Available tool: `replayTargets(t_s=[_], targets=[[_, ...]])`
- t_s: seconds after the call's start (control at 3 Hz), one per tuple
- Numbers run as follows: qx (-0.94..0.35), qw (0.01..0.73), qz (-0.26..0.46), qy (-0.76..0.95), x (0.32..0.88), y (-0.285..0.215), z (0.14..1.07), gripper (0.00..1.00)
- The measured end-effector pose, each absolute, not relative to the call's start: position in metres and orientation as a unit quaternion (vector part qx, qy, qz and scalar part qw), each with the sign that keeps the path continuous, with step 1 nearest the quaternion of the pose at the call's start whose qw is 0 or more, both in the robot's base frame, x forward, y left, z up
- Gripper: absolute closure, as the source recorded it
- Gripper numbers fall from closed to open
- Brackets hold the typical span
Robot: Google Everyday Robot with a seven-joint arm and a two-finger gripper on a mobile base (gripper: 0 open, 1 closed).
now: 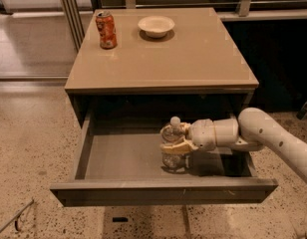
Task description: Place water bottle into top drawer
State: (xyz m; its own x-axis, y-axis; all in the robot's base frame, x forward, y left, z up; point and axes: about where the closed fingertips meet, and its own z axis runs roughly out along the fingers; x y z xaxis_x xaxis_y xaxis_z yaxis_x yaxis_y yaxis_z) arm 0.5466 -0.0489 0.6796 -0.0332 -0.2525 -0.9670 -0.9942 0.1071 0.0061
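Observation:
The top drawer [118, 158] is pulled out wide below the tan cabinet top. The water bottle [172, 156], clear with a white cap, stands upright on the drawer floor, right of the middle. My gripper [173, 144] reaches in from the right and its cream fingers [177, 146] wrap around the bottle's upper body, opening. The bottle's base rests on or just above the drawer floor; I cannot tell which.
An orange soda can [106, 29] and a white bowl [156, 26] stand at the back of the cabinet top [183, 59]. My arm [273, 138] crosses the drawer's right side. A metal rail stands at the back left; speckled floor lies around.

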Motion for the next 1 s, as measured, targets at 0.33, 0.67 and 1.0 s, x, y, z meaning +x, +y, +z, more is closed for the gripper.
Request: replayTargets(t_s=[0.33,0.67,1.0], targets=[[-0.528,0.453,0.41,0.591,0.5466,-0.0488,0.6796,0.15],[-0.528,0.453,0.41,0.59,0.5466,-0.0487,0.6796,0.0],[-0.528,0.453,0.41,0.59,0.5466,-0.0487,0.6796,0.0]])
